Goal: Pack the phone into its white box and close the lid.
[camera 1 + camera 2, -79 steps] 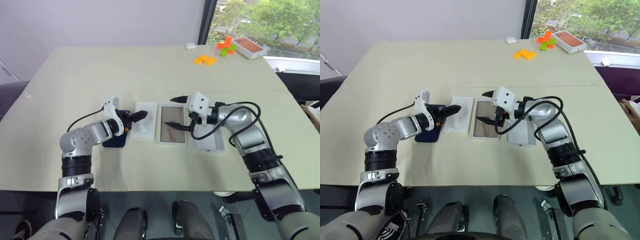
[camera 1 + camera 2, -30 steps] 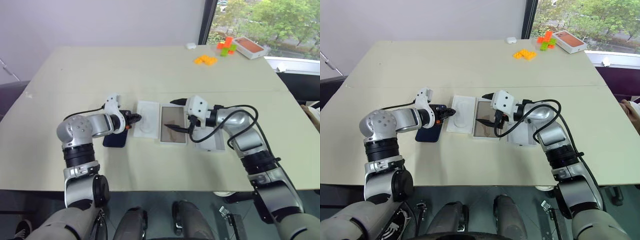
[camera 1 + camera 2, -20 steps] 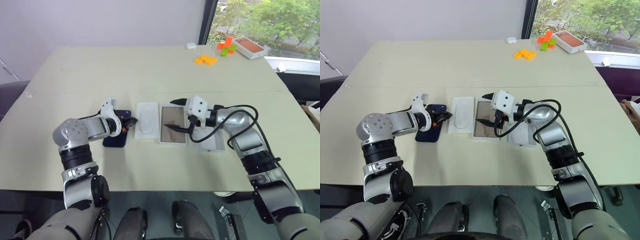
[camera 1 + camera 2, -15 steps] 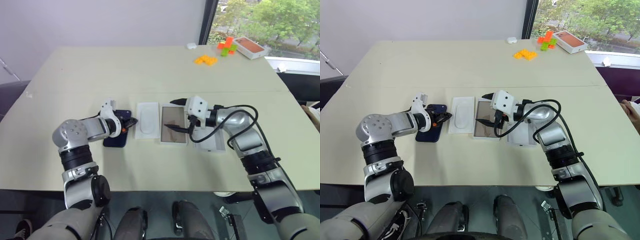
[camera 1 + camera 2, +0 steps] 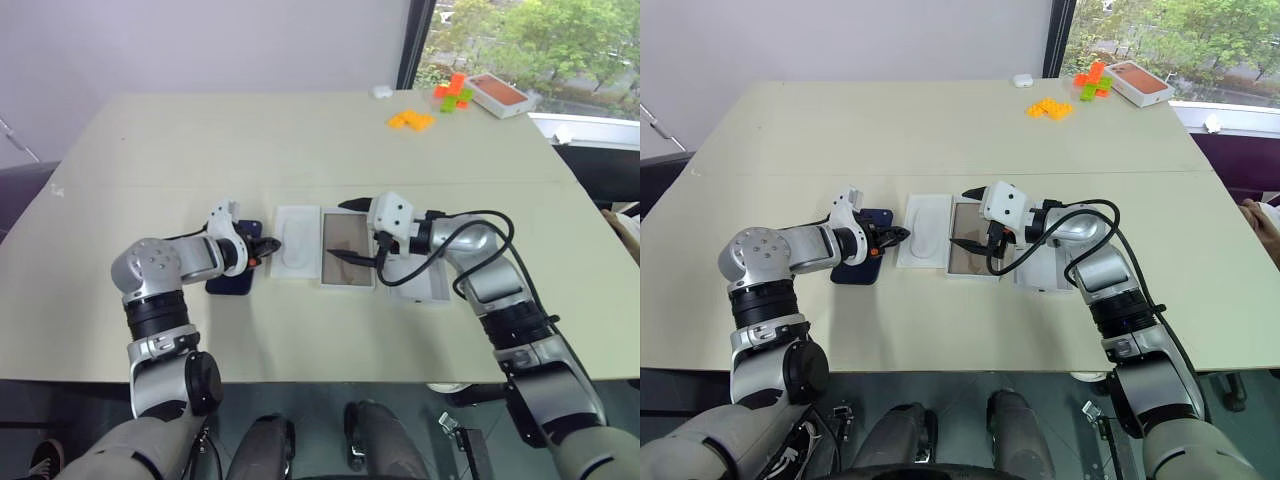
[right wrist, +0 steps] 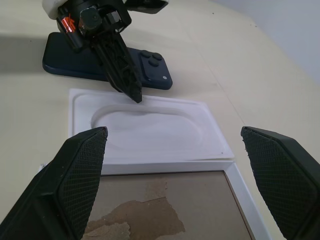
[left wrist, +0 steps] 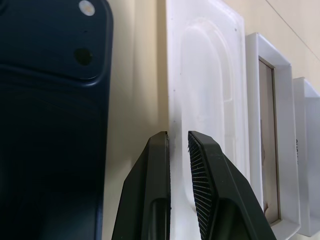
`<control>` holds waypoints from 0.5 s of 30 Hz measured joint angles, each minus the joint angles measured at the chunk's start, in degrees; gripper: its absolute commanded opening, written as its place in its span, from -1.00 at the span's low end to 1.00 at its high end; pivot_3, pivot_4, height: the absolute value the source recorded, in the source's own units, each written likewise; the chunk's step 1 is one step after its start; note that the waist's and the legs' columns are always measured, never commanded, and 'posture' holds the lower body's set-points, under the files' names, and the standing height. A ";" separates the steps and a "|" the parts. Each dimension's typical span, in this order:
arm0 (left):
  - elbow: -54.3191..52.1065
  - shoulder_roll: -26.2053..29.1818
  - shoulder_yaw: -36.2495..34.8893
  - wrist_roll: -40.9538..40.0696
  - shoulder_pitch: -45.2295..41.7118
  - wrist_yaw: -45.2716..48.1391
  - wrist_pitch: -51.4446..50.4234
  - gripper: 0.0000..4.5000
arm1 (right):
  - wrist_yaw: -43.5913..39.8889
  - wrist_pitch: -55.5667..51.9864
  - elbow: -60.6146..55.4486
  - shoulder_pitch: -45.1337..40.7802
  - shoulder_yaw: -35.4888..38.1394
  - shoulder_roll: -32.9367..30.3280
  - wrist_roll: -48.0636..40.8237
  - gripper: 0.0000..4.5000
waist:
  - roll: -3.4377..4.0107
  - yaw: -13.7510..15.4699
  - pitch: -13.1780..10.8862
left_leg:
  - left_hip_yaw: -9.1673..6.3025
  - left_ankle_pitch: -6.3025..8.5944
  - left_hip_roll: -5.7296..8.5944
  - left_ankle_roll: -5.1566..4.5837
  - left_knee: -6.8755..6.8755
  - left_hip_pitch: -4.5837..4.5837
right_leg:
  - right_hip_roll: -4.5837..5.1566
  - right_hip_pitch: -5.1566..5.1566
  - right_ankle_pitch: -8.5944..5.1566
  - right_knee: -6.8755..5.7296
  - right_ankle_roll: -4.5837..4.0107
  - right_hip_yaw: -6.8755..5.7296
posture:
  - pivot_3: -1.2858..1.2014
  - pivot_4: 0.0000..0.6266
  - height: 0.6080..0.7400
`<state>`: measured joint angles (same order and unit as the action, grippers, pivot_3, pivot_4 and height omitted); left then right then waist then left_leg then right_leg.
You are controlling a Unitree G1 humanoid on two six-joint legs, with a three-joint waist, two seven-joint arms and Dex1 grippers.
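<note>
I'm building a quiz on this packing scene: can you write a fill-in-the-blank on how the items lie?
1. The slim dark navy-blue phone lies flat on the ____.
2. The thin white insert with an oval recess lies between that phone and the shallow white ____.
3. The right gripper is wide ____.

Missing: table; box; open

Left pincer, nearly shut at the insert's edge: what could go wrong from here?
1. The left pincer sits at the edge of the thin white insert, not on the phone; closing or pushing here would likely nudge or pinch the insert instead.
2. The insert lies against the white box; a shove may shift the box under the open right pincer.
3. The phone lies flat on the table, so the pincer may struggle to get under it.
</note>
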<state>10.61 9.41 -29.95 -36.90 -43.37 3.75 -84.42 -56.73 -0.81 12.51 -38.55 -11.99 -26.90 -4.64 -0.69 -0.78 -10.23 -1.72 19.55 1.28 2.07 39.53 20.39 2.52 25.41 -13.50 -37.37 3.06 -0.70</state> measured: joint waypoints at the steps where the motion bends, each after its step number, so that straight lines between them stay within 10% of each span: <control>1: 0.10 -0.10 -0.01 0.03 0.00 0.02 0.00 -0.93 | 0.01 0.00 0.00 0.00 0.00 0.00 0.01 1.00 | 0.00 0.00 0.00 | 0.00 0.00 0.00 0.00 0.00 0.00 | 0.00 0.00 0.00 0.00 0.00 0.00 | 0.03 -0.52 1.00; 15: -0.24 0.47 -5.22 -1.46 -0.05 1.71 -2.92 -0.98 | 0.15 0.12 -0.05 0.00 -0.04 0.19 0.04 1.00 | 0.00 -0.19 0.00 | 0.00 -0.01 0.00 0.02 0.00 -0.02 | 0.00 0.00 0.00 -0.02 0.00 0.00 | 0.03 -0.52 1.00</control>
<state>10.38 9.89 -35.16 -38.36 -43.42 5.46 -87.34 -56.57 -0.69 12.46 -38.55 -12.03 -26.71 -4.60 -0.69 -0.97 -10.23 -1.72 19.54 1.28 2.09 39.53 20.37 2.51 25.41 -13.50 -37.39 3.06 -0.70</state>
